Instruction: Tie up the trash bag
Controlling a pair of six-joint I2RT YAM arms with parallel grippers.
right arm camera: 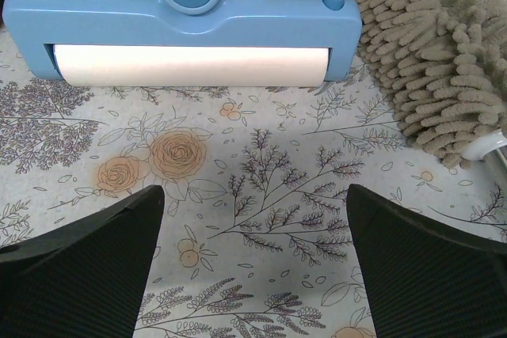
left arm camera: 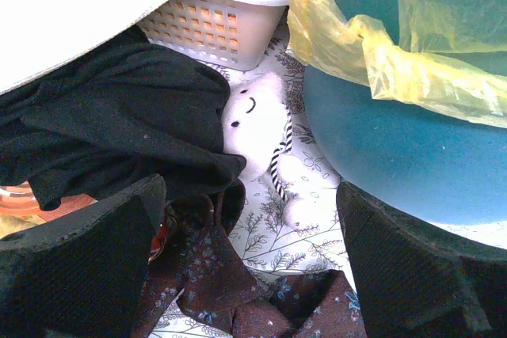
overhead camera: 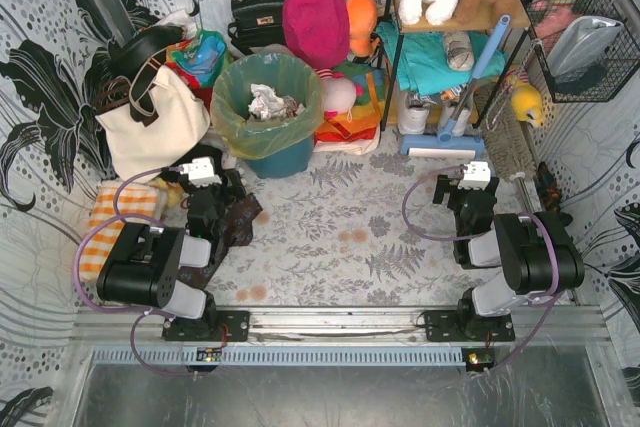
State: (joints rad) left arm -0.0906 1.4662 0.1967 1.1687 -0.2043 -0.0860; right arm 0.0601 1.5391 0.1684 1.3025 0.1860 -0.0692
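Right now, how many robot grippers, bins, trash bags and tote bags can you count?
Grippers: 2, the left gripper and the right gripper, both open
Teal bin: 1
Trash bag: 1
Cream tote bag: 1
Total: 5

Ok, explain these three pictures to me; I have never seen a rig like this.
Two robot arms, the left arm and the right arm, are bolted at the near edge of the table; the overhead picture looks down on them. The other two pictures come from cameras on the wrists, so the dark shapes at the bottom are that arm's own fingers. The left gripper faces the teal bin lined with the yellow-green trash bag. The right gripper faces a blue roller. Both are open and hold nothing.
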